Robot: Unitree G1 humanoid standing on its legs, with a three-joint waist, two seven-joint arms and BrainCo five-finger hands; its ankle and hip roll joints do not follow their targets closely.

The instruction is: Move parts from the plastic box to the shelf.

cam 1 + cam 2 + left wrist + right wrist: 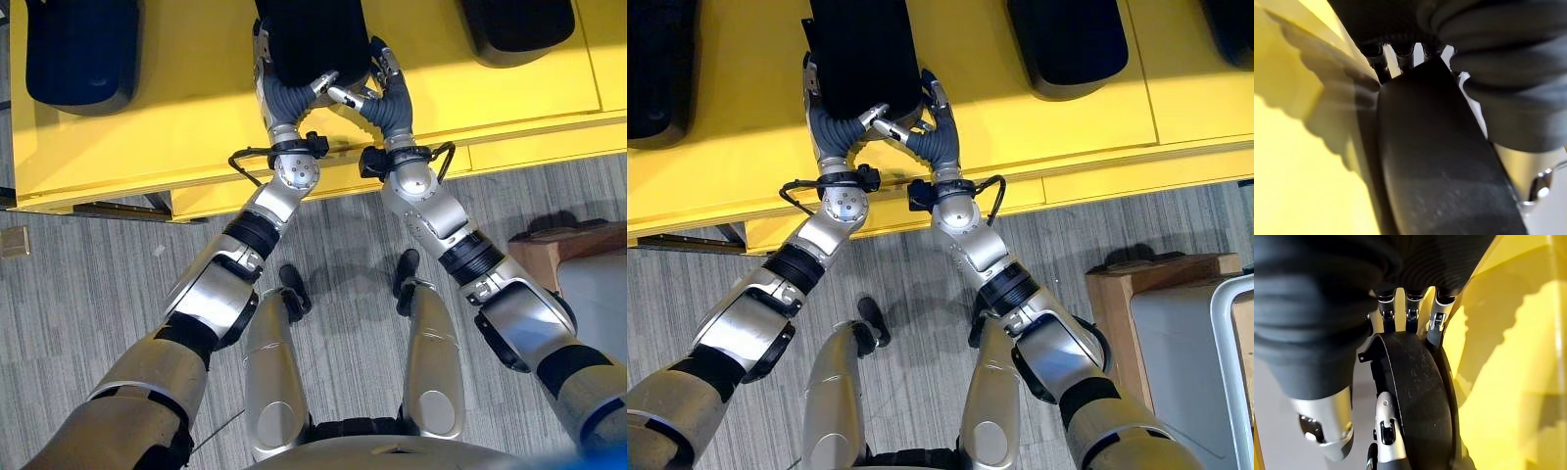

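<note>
part: black rounded part on the yellow shelf, near its front edge, clamped between both hands
left robot hand: fingers curled round the part's left side, thumb at its near end
right robot hand: fingers wrapped round the part's right side, thumb tip close to the left thumb
stage: looks like placing on the shelf, not let go yet
risk: part sits close to the edge; uneven release could tip or drag it off to the floor
count: left eye view shows three black parts on shelf, neighbours at left and right; two hands
other: wooden box on the floor at right
</note>
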